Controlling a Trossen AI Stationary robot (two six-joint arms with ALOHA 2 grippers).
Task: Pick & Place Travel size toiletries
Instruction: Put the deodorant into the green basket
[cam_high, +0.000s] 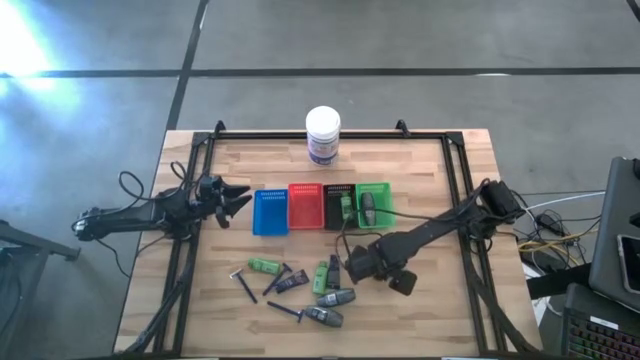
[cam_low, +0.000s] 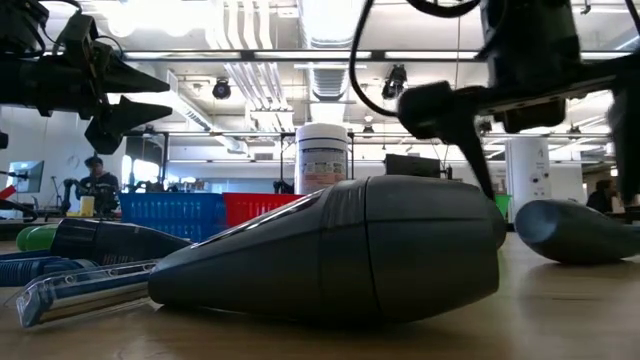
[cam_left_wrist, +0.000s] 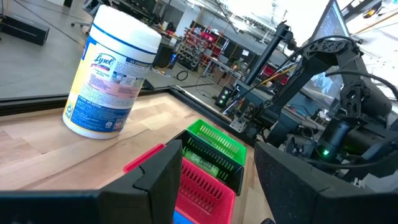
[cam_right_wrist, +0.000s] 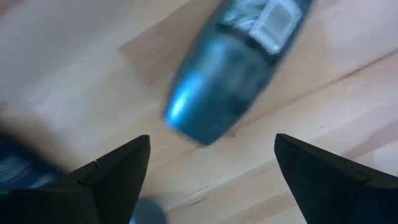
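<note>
The toiletries lie loose on the near middle of the table: green tubes (cam_high: 264, 265) (cam_high: 321, 274), grey mini bottles (cam_high: 335, 297) (cam_high: 322, 316), a dark tube (cam_high: 290, 283) and thin razors (cam_high: 243, 286) (cam_high: 284, 310). My right gripper (cam_high: 380, 276) hovers open just above them. Its wrist view shows a grey-blue bottle (cam_right_wrist: 233, 68) lying on the wood ahead of the spread fingers (cam_right_wrist: 118, 174). My left gripper (cam_high: 232, 200) waits open at the table's left, level with the trays. A green item (cam_high: 345, 206) lies in the black tray and a grey item (cam_high: 367, 207) in the green tray.
Blue (cam_high: 270, 212), red (cam_high: 304, 206), black (cam_high: 334, 212) and green (cam_high: 378, 190) trays stand in a row at mid table. A large white jar (cam_high: 323, 135) stands at the far edge. A black frame runs along the table's sides.
</note>
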